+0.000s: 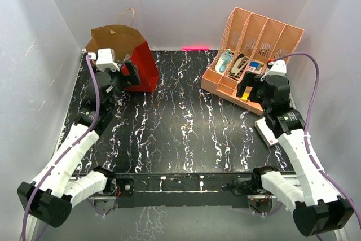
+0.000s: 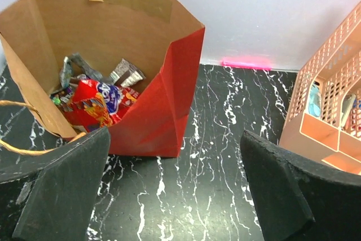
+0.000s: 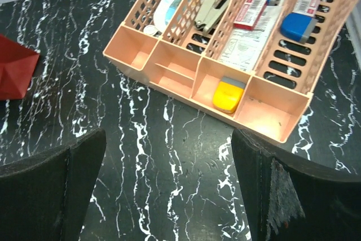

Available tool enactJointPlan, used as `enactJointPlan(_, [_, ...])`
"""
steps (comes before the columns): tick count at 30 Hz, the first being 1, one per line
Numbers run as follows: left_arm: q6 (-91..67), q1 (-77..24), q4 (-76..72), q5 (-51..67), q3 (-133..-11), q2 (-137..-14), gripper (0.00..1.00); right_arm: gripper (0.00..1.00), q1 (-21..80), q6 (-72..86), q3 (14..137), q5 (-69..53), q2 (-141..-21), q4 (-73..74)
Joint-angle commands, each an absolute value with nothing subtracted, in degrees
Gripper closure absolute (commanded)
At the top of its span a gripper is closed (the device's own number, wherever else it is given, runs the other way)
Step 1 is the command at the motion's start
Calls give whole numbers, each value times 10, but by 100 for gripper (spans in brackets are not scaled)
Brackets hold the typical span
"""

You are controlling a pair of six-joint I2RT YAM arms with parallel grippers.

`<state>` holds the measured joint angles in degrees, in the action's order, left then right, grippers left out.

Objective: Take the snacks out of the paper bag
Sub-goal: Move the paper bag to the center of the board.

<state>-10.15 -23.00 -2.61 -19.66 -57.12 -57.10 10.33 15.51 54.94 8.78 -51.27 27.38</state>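
Snacks [image 2: 107, 91] lie in a heap at the bottom of the paper bag [image 2: 169, 100]. The bag stands with its mouth open on the black marbled table [image 2: 214, 117], just ahead of the left pincer [image 2: 175, 159] and more toward its left finger. On top of the heap is a large shiny red packet [image 2: 90, 105]. It has a blue patch with white letters, but they are crumpled and I cannot read them. Behind it, deeper from the pincer, are small silvery packets [image 2: 128, 73]. One tan cord handle [image 2: 22, 150] of the bag hangs out close in front of the left finger.

The left pincer has its jaws wide apart and nothing is between them. It is outside the bag, near the red front wall.

The right pincer [image 3: 169, 139] is also spread wide and holds nothing. It hovers over the table, well apart from the bag. Ahead of it and a little to its right stands the peach slotted organizer [image 3: 186, 91]. A yellow-and-grey object [image 3: 228, 94] lies in one of the front compartments. Two blue items [image 3: 299, 26] and a white label with red print [image 3: 251, 12], probably with a barcode, are in the slots behind; the text is too small to read.

In the top view a flat white box [image 1: 265, 131] lies under the right arm, behind this pincer.
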Motion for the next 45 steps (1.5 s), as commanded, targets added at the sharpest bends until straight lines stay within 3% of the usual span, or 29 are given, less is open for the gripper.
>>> enactJointPlan(1, [-140, -241, -60, -196, -559, -562, 2, 2, 101, 162, 560, 43, -510, 245])
enactJointPlan(13, [-217, -277, 103, -206, -646, -592, 2, 2, 101, 196, 520, -49, -420, 218])
enactJointPlan(25, [-160, -268, 302, -273, -904, -726, 2, 2, 100, 237, 542, -46, -406, 230])
enactJointPlan(31, [-261, -169, 380, -200, -1052, -808, 1, 2, 100, 255, 553, -51, -398, 231])
enactJointPlan(37, [-393, -119, 387, -251, -1046, -808, 2, 2, 100, 258, 564, -46, -388, 247])
enactJointPlan(40, [-510, -112, 428, -355, -1022, -790, 12, 2, 100, 261, 560, -37, -379, 251])
enactJointPlan(45, [-613, -111, 451, -402, -960, -748, 13, 2, 100, 260, 562, -28, -373, 258])
